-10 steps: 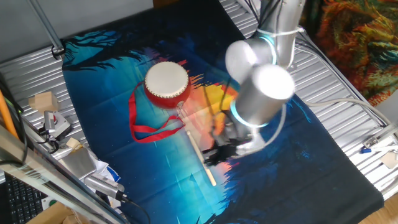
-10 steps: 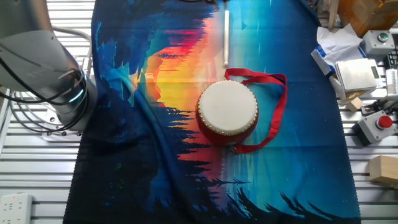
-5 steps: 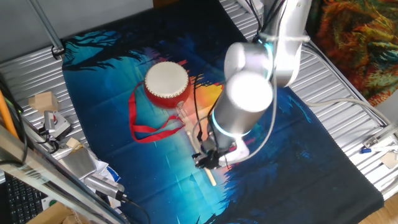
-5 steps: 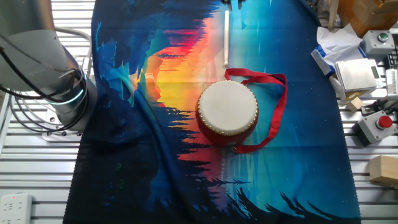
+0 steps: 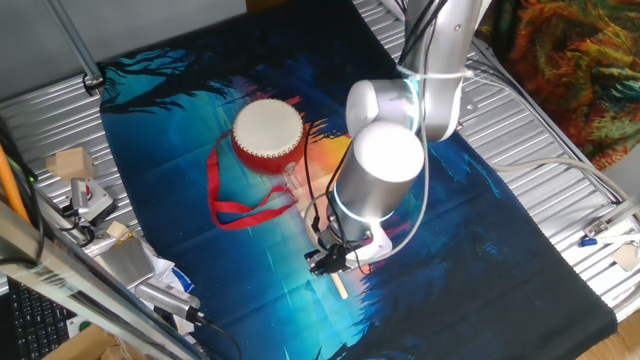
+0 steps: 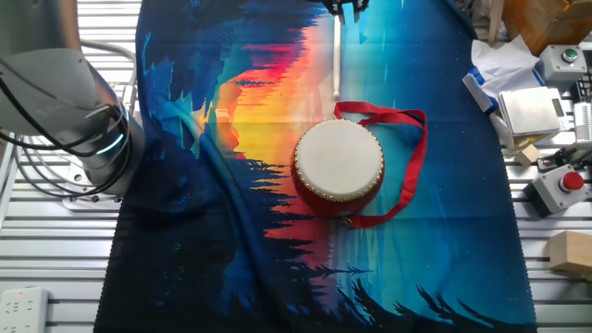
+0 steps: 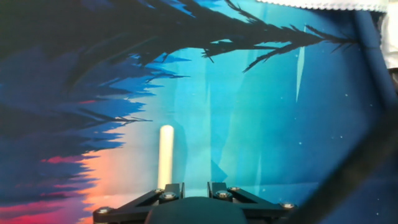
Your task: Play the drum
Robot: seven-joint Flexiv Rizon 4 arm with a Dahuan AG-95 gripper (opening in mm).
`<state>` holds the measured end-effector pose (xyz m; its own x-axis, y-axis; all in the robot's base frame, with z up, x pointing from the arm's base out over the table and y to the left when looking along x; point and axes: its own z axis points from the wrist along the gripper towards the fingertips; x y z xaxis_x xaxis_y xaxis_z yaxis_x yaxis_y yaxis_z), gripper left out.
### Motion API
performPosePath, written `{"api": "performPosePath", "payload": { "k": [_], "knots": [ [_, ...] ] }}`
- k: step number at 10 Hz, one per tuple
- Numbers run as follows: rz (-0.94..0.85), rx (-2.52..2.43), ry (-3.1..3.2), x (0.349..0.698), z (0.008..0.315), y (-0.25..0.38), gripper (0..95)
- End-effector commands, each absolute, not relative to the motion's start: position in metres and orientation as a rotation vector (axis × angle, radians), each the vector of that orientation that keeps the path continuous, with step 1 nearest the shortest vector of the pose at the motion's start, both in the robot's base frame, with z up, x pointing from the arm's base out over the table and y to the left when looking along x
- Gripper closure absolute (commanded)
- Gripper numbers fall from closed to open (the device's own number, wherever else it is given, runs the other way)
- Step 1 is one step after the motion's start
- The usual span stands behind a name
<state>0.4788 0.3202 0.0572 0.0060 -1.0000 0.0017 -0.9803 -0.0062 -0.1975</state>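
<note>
Lowered since a second ago, your fingers (image 5: pixel 328 262) are just behind the stick's end, nearly shut; drum (image 5: pixel 268 134) sits skin-up, its axis vertical.

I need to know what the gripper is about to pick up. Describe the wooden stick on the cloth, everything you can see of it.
The wooden stick is thin, straight, pale and plain, like bare wood, with a rounded end. It lies flat on the printed cloth, across its orange and blue parts. One end points toward the drum, close to its red ribbon; touching cannot be told. The gripper hangs over the far end, which shows just ahead of it in the hand view; no grip is visible.
</note>
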Motion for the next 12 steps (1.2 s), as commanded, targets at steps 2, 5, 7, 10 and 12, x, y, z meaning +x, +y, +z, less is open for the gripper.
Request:
{"api": "performPosePath", "payload": {
  "k": [2,5,7,10,12],
  "knots": [
    [-0.206,-2.126,2.115,0.48,0.045,0.318,76.0],
    [-0.205,-2.125,2.119,0.481,0.028,0.317,76.0],
    [-0.203,-2.128,2.118,0.481,0.02,0.317,76.0],
    [-0.186,-2.128,2.133,0.481,0.027,0.317,76.0],
    [-0.178,-2.126,2.155,0.479,0.042,0.317,76.0]
  ]
}}
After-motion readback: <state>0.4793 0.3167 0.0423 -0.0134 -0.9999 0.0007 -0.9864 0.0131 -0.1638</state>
